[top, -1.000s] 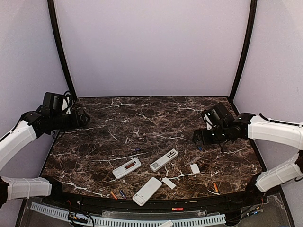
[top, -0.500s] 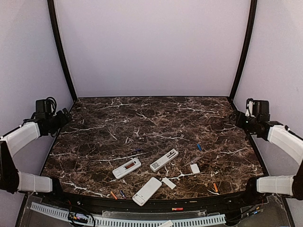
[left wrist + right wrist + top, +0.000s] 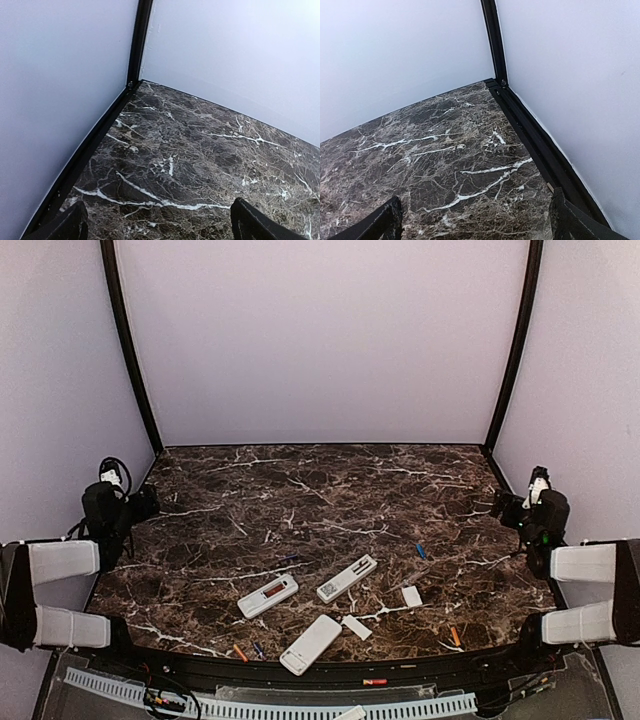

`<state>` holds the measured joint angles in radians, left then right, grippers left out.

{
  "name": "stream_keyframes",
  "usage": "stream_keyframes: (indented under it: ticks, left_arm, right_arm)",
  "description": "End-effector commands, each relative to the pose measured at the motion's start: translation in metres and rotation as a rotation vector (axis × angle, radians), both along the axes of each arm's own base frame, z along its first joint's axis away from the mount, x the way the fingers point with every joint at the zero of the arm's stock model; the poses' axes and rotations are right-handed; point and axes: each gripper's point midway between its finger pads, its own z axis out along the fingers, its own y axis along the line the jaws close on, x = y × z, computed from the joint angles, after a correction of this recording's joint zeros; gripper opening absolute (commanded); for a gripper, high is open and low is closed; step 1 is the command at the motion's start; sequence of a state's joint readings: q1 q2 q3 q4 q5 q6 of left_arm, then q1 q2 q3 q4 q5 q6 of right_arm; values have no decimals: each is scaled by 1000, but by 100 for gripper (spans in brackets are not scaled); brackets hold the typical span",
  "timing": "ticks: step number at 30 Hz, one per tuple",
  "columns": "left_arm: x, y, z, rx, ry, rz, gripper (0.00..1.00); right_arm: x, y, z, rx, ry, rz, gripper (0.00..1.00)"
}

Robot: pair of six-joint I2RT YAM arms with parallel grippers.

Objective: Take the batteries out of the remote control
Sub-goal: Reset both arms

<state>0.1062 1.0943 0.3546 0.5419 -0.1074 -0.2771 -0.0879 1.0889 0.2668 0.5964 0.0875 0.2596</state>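
batteries: one orange one seems to sit in the open remote control at the bench front, others lie loose nearby | feel: tiny, light, hard, smooth, may roll | grab: pinch its middle | left end effector, right end effector: wide open, empty, far off

Top camera: high behind arm bases, looking down over dark white-veined marble desk. Wrist cameras: low, close, past left end effector and right end effector into far desk corners, also covered from above.
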Motion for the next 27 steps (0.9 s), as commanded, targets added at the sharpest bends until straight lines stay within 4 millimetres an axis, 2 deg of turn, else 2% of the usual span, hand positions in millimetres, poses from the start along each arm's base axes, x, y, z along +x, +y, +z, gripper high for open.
stream_keyframes:
  ticks: [1,2,3,4,5,6,7,9,13,18,27]
  left_arm:
    - [16,-11,24,155,-152,-31,99]
    - [20,-13,15,168,-129,-39,99]
    - [24,-16,18,173,-152,-49,99]
    - [29,-19,11,179,-136,-62,99]
    - [33,-22,17,187,-162,-68,99]
    - [37,-23,12,203,-148,-73,99]
    - [41,-23,15,212,-148,-70,99]
    - [47,-32,10,229,-137,-96,99]
    - [56,-30,-5,247,-130,-64,99]
    - [55,-30,-14,255,-122,-51,99]
    - [56,-30,-12,259,-134,-51,99]
  right_arm:
    - [16,-2,45,-83,-240,7,99]
    - [19,1,46,-87,-248,24,99]
    - [23,3,46,-93,-254,38,99]
    - [28,4,46,-112,-251,46,99]
    - [31,4,46,-123,-243,50,99]
    - [34,4,45,-132,-235,50,99]
    - [36,3,44,-139,-238,46,99]
    - [39,3,39,-147,-251,49,98]
    - [47,14,26,-178,-238,81,99]
    - [56,22,19,-201,-209,110,99]
    - [62,23,19,-206,-201,114,99]
